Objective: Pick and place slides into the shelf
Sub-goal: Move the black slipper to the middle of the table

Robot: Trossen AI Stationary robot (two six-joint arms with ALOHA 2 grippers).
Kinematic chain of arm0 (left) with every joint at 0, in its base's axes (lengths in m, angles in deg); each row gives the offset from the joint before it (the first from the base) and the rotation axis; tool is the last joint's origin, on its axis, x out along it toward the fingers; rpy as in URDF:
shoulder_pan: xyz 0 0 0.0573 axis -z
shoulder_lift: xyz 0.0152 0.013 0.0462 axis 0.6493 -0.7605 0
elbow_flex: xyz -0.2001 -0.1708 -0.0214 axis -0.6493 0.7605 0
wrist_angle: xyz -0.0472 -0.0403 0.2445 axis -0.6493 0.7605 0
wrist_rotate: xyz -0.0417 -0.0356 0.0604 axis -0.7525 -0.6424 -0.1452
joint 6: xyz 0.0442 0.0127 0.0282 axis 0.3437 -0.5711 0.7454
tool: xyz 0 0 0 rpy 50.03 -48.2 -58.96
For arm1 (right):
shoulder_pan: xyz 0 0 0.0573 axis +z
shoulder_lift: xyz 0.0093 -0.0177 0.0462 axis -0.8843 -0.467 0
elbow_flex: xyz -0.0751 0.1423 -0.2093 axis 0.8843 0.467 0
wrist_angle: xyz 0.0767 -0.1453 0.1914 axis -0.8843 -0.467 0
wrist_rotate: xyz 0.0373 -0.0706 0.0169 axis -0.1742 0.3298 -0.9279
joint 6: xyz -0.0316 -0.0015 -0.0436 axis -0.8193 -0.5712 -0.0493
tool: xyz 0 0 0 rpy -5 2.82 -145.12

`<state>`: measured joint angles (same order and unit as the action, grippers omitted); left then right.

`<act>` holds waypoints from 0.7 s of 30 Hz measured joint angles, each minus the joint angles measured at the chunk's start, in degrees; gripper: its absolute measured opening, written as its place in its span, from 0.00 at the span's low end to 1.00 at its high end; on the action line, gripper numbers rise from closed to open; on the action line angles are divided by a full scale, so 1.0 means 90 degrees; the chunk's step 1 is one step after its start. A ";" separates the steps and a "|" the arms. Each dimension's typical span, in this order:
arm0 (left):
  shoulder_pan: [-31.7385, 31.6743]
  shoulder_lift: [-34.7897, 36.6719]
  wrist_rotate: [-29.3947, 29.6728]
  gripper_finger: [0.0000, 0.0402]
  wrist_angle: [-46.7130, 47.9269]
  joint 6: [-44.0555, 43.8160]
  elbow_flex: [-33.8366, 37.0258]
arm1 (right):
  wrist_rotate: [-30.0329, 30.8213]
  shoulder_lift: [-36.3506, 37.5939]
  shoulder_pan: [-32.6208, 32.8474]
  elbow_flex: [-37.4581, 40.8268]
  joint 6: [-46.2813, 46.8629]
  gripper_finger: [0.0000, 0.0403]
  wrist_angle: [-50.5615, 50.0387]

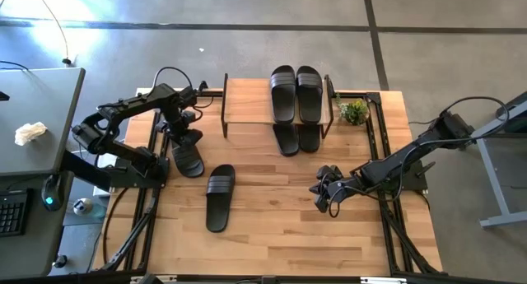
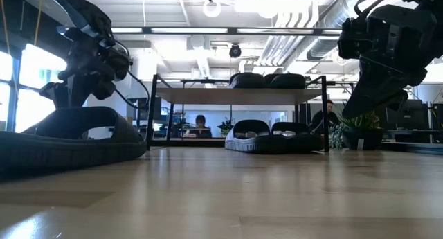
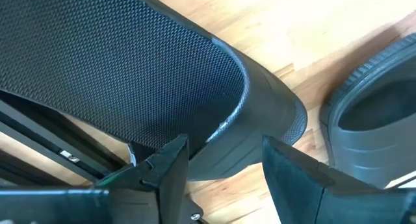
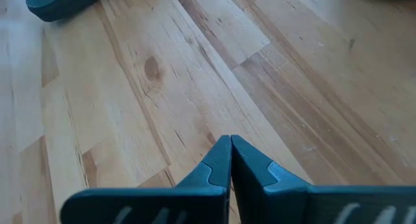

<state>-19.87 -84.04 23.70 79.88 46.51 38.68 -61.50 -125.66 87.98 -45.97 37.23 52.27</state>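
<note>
The left gripper (image 1: 183, 134) hangs over a slide (image 1: 188, 156) lying just off the left end of the shelf (image 1: 247, 103), its jaws apart and straddling the edge of the sandal's strap (image 3: 214, 113), as the left wrist view shows. Whether the fingers (image 3: 169, 165) already touch the strap is hard to tell from that close angle. A second loose slide (image 1: 219, 197) lies on the table (image 1: 280, 235) in front of the shelf's left half. Two slides (image 1: 295, 93) sit side by side on the shelf's top board at its right end, and another pair (image 1: 296, 137) pokes out from the lower level beneath them. The right gripper (image 1: 323, 192) waits low over bare wood, in front of the shelf's right end, jaws pressed together on nothing.

The risk from here appears to lie in the grip. A pinch on the strap's rim alone could let the soft strap fold and slip out, dropping the slide. A sandal dangling from one edge could also swing and catch the shelf's thin black frame on the way in.
</note>
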 joint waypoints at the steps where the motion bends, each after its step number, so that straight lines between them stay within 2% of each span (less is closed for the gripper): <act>1: 0.0000 0.0000 -0.0004 0.44 0.0021 0.0046 0.0000 | 0.0000 0.0000 -0.0002 0.0000 0.0000 0.00 0.0000; 13: 0.0000 0.0000 0.0384 0.44 -0.0197 0.0092 0.0000 | -0.0005 0.0000 0.0000 0.0000 0.0070 0.00 0.0000; 21: 0.0003 0.0000 -0.0019 0.44 -0.0313 0.0080 0.0003 | -0.0011 0.0000 0.0001 0.0000 0.0141 0.00 0.0000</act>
<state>-19.84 -84.04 23.53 77.06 47.23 38.71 -61.59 -125.66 87.99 -45.97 38.49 52.27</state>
